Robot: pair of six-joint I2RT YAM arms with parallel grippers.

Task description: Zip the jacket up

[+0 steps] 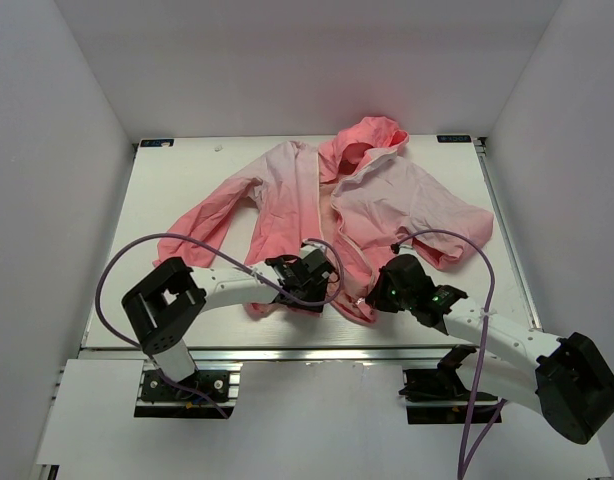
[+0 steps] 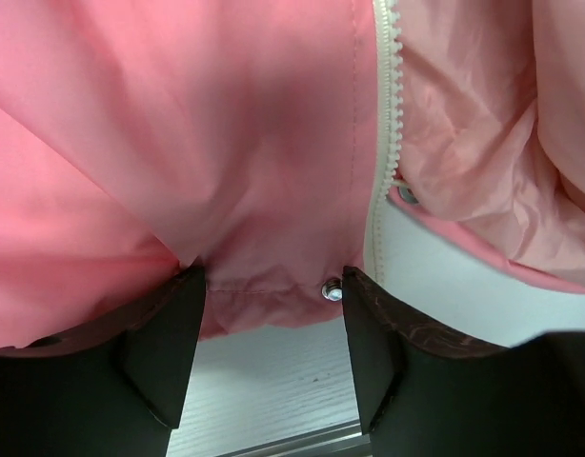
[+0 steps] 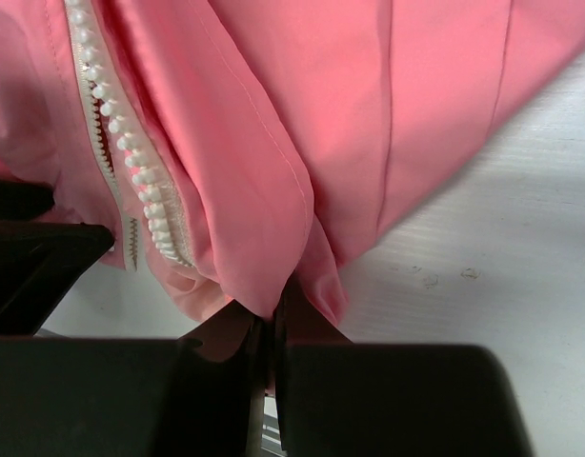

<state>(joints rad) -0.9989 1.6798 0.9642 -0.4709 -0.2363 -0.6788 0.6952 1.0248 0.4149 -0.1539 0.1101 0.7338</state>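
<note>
The pink jacket (image 1: 357, 205) lies spread on the white table, hood at the far side, front open. My left gripper (image 1: 322, 272) is open at the hem of the left front panel. In the left wrist view the coral hem (image 2: 264, 295) with a metal snap (image 2: 332, 289) lies between its open fingers (image 2: 169, 352), and the white zipper teeth (image 2: 390, 95) run up to the right. My right gripper (image 1: 372, 298) is shut on a fold of the jacket's hem (image 3: 273, 276). The other white zipper row (image 3: 131, 152) runs left of that fold.
The white table (image 1: 167, 200) has a metal rail along its near edge (image 1: 307, 352). White walls close in the back and both sides. A purple cable (image 1: 127, 270) loops over the left arm, and another purple cable (image 1: 482, 290) loops over the right arm.
</note>
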